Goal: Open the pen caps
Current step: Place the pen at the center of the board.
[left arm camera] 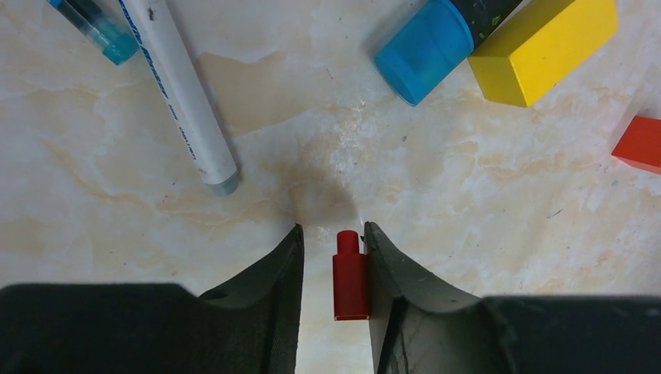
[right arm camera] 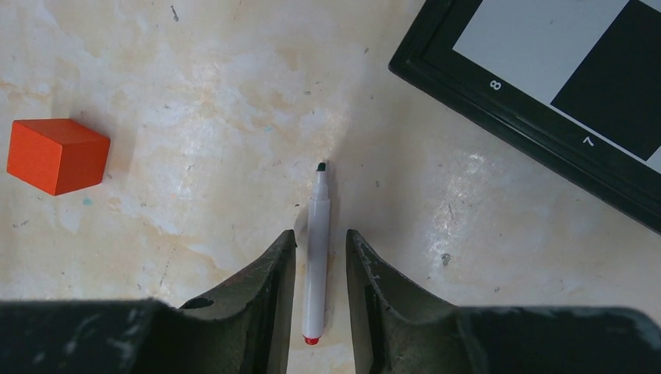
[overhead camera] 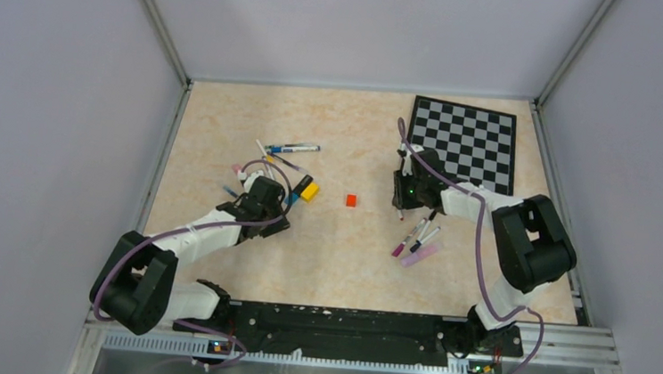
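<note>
- Marbled tabletop point(left arm camera: 468, 202) lay under both arms.
- Left gripper point(left arm camera: 333, 227) stood parted, with the red cap point(left arm camera: 351, 284) between its fingers, against one.
- Right gripper point(right arm camera: 320, 233) stood parted, loosely straddling an uncapped white pen point(right arm camera: 316, 273).

**Tally on the table: pens, caps, blocks, board**

The left wrist view shows 1 loose red cap point(left arm camera: 351, 275) and 3 pens: 1 white-barrelled pen point(left arm camera: 178, 89), 1 cyan-ended pen point(left arm camera: 92, 23) and 1 blue-capped highlighter point(left arm camera: 433, 43). The right wrist view shows 1 uncapped pen point(right arm camera: 316, 257). From above there are 1 red cube point(overhead camera: 351, 200), 1 yellow block point(overhead camera: 309, 189), 1 checkerboard point(overhead camera: 463, 144) and 2 groups of pens: a left group point(overhead camera: 293, 147) (too tangled to count) and a right group point(overhead camera: 421, 255) of at least 3.
</note>
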Action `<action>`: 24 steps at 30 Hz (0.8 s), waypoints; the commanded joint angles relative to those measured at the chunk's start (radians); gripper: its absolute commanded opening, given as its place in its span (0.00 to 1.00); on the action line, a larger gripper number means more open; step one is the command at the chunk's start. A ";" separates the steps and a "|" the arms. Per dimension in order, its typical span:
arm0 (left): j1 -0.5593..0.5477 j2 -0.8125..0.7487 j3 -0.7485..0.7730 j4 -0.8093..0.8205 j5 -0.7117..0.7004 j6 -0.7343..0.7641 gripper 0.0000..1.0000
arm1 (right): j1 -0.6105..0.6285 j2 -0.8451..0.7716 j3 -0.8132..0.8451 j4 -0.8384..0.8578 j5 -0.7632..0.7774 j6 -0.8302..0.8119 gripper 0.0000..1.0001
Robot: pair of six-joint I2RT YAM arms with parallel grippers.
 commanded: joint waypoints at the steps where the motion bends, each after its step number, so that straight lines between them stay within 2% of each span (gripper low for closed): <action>1: 0.002 -0.001 0.027 -0.059 -0.026 0.027 0.39 | -0.006 0.024 0.029 -0.052 0.011 -0.013 0.30; 7: 0.001 -0.015 0.039 -0.078 -0.033 0.037 0.43 | -0.006 0.003 0.037 -0.068 -0.003 -0.029 0.31; 17: 0.001 0.000 0.036 -0.087 -0.025 0.043 0.43 | -0.006 -0.036 0.037 -0.075 -0.037 -0.057 0.33; 24: 0.001 -0.061 0.077 -0.117 -0.047 0.092 0.45 | -0.005 -0.077 0.038 -0.077 -0.056 -0.095 0.35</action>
